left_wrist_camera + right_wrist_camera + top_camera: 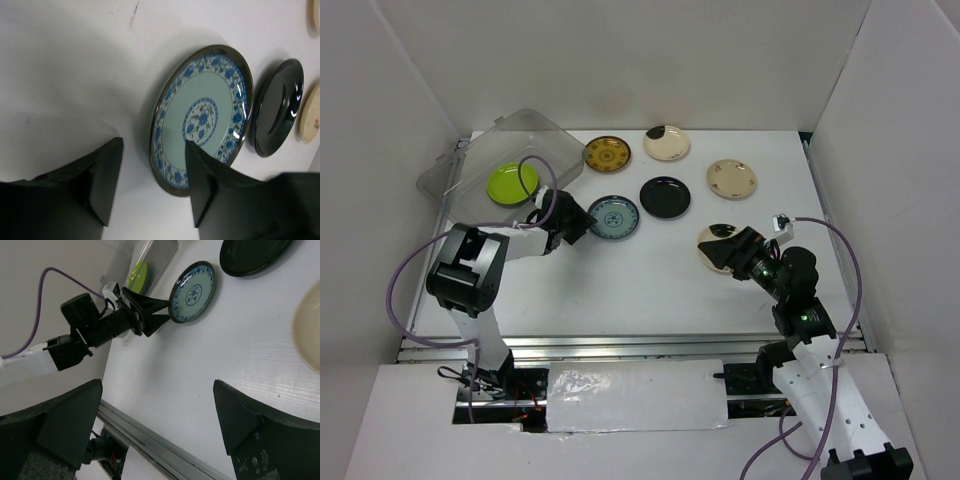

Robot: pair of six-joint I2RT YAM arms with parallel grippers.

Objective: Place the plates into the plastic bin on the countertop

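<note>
The clear plastic bin [500, 165] stands at the back left with a lime green plate [512, 183] inside. A blue-patterned plate [202, 115] lies flat on the countertop [650, 280]. My left gripper [153, 144] is open and straddles its near rim, one finger [210, 185] over the plate and the other on the bare table. My right gripper [157, 385] is wide open with nothing between its fingers. It hovers by a cream plate with a black patch [712, 234]. Mustard [607, 153], black-patched cream [666, 143], glossy black [665, 197] and plain cream [731, 178] plates lie behind.
White walls close in the table on the left, back and right. A metal rail [165, 447] runs along the front edge. A purple cable [405, 275] loops beside the left arm, another [855, 270] beside the right arm.
</note>
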